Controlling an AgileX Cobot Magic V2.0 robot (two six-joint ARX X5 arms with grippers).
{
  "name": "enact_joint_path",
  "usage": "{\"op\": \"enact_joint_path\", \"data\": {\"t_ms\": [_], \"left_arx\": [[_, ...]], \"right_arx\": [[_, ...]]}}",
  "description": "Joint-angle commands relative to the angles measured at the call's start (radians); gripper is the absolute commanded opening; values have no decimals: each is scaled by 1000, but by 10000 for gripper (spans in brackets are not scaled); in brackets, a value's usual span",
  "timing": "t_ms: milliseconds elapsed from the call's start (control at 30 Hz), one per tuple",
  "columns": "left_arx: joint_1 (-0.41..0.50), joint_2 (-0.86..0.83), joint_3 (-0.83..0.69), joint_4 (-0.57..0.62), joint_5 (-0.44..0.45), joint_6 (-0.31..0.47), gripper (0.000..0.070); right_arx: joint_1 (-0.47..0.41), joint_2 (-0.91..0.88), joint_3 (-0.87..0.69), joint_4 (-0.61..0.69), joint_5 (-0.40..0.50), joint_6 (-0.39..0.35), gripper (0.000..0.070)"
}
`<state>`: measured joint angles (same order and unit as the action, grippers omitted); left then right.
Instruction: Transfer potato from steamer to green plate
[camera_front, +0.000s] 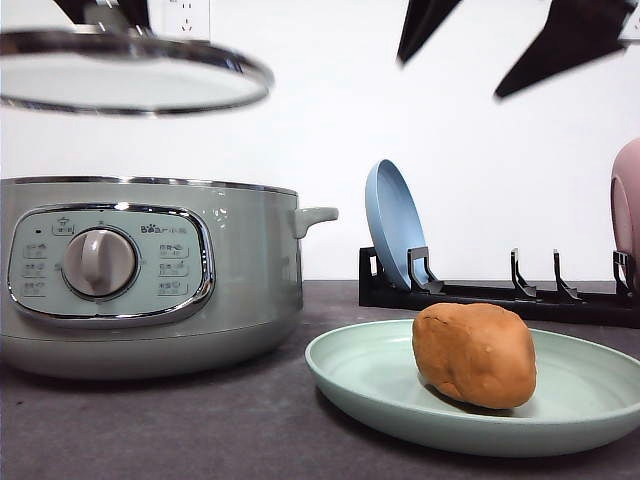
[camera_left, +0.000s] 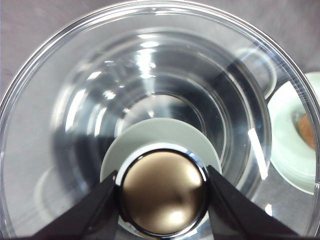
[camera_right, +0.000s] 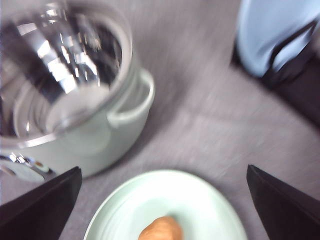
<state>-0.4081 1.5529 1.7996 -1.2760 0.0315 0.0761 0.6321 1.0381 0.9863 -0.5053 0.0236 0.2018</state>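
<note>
The orange-brown potato (camera_front: 474, 353) lies on the pale green plate (camera_front: 370, 385) at the front right of the table; it also peeks in at the plate (camera_right: 200, 200) in the right wrist view as potato (camera_right: 161, 230). The sage-green steamer (camera_front: 150, 275) stands at the left with no lid on it. Its glass lid (camera_front: 130, 75) hangs high above it, and my left gripper (camera_left: 162, 187) is shut on the lid's knob (camera_left: 164, 192). My right gripper (camera_front: 505, 45) hovers high over the plate, open and empty, its fingers (camera_right: 40, 210) wide apart.
A black dish rack (camera_front: 500, 295) stands behind the plate, holding an upright blue plate (camera_front: 395, 225) and a pink plate (camera_front: 627, 200) at the right edge. The steamer's side handle (camera_front: 315, 217) points toward the rack.
</note>
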Motion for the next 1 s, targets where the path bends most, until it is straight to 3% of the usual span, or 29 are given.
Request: {"op": "enact_joint_path", "data": {"t_ms": [0,433,967], "left_arx": [[-11,22,42,40,3,-2,0],[-18,137,42,54,2,17,0],[-16,180,42,67,-1,17,0]], "right_arx": [[6,-17,25,-17,18,-27,667],[6,-178,54,-79,38,-31,667],[6,-230,54,-129,56,-30,667]]}}
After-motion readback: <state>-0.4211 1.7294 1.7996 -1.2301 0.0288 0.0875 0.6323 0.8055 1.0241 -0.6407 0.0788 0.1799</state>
